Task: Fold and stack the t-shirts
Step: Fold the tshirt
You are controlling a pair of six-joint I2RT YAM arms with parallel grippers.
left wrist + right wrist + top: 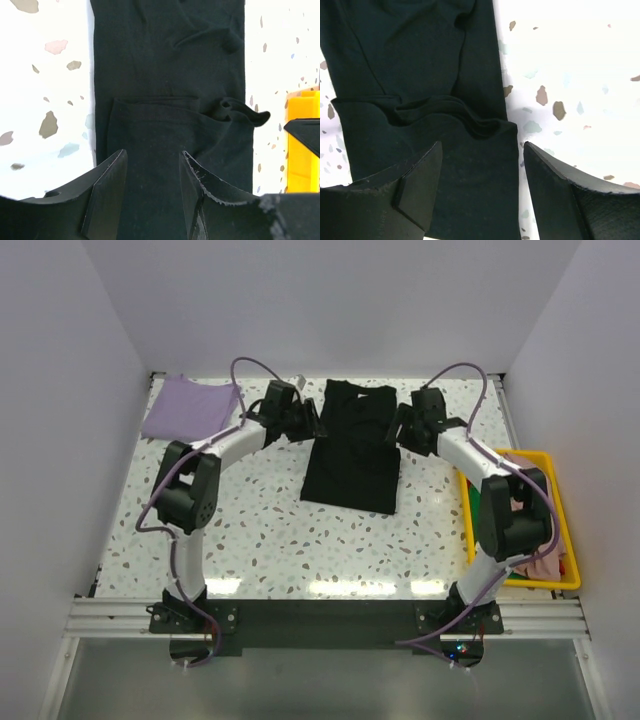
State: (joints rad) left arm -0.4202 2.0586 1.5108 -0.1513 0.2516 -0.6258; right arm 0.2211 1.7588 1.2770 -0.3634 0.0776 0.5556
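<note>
1. Black t-shirt (352, 445) lies folded lengthwise, central on the worktop (260, 530); only your top view shows the lavender t-shirt (188, 407) at the far-left corner.
2. Wrist views show you left jaws and right jaws parted, empty, above the black cloth.

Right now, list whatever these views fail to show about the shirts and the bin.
- Top view: the right arm covers most of the yellow bin; only scraps of pink cloth and green cloth show, so the count is unknown.
- Left wrist view: the black t-shirt is cut off by the top edge, its near part hidden behind the left hand.
- Top view: the lavender t-shirt is too small to read its folds.
</note>
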